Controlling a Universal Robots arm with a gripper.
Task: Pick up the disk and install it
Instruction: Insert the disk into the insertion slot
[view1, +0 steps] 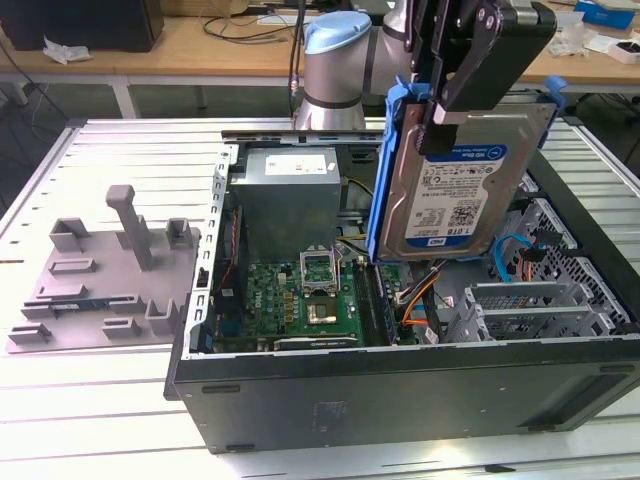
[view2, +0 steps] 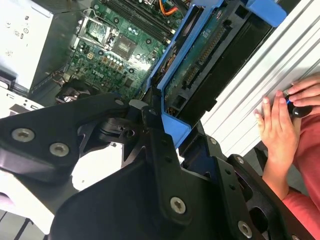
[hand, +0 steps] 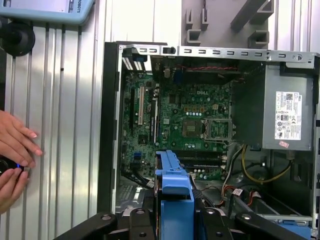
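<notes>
My gripper (view1: 452, 108) is shut on the disk (view1: 455, 195), a silver hard drive with a blue-and-white label in a bright blue carrier frame (view1: 384, 170). The disk hangs upright in the air, tilted a little, above the open computer case (view1: 400, 390), over the space between the motherboard (view1: 310, 300) and the metal drive cage (view1: 545, 300). In the second wrist view the disk (view2: 200, 65) shows its circuit-board side between the black fingers (view2: 155, 135). In the first wrist view the blue carrier (hand: 175, 192) sticks out from the gripper (hand: 175, 222) over the motherboard (hand: 195, 117).
A grey power-supply box (view1: 285, 190) fills the case's far corner. Orange and blue cables (view1: 425, 295) lie below the disk. A grey fixture plate (view1: 100, 280) with upright posts lies on the slatted table at the exterior view's left. A person's hands (hand: 12, 152) rest on the table beside the case.
</notes>
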